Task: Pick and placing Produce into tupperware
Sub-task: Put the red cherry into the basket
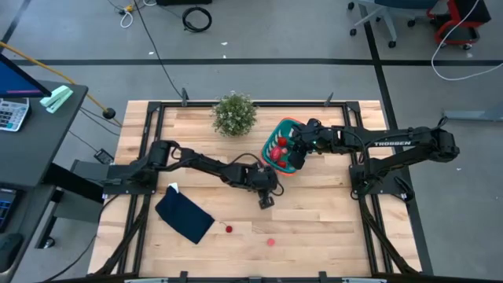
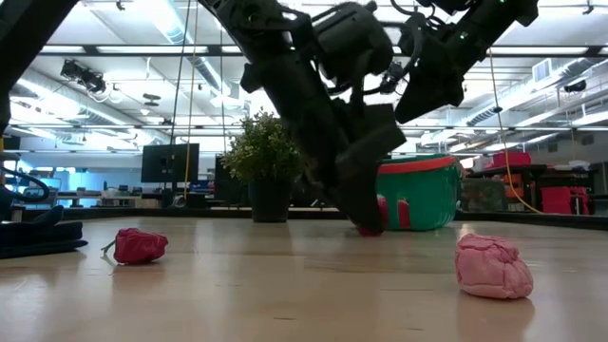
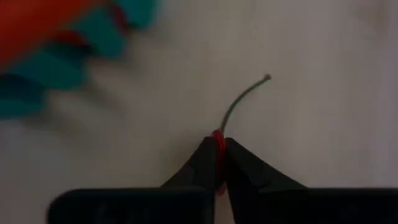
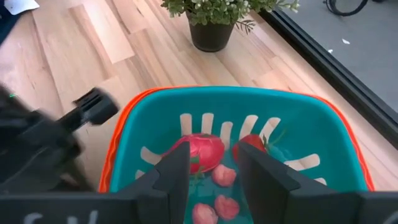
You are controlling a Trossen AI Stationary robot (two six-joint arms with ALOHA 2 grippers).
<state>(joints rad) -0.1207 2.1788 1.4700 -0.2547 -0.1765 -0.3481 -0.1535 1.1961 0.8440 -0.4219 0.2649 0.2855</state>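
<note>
My left gripper [image 1: 267,200] points down at the table just in front of the teal basket [image 1: 283,146] and is shut on a small red fruit [image 3: 217,144] with a thin green stem [image 3: 244,98]. My right gripper [image 4: 214,171] hovers open over the basket [image 4: 311,137], touching nothing. Inside the basket lie several red and pink toy fruits [image 4: 202,151]. A red piece [image 1: 229,229] and a pink piece [image 1: 270,242] rest on the table nearer the front edge, and they also show in the low view as the red piece [image 2: 141,245] and the pink piece [image 2: 492,266]. My left gripper pinches the small red fruit [image 3: 218,142] between its two fingertips [image 3: 202,163], coming from above and pointing down. Only a thin red sliver shows between the fingers, and the stem sticks out beyond them. The fruit is at table level [image 2: 370,228]; whether it rests there, I cannot tell.
A bushy potted plant [image 1: 234,115] stands at the far edge, left of the basket. A flat navy cloth [image 1: 185,217] lies at the near left. Bare wood shows between the cloth, the loose pieces and the right edge.
</note>
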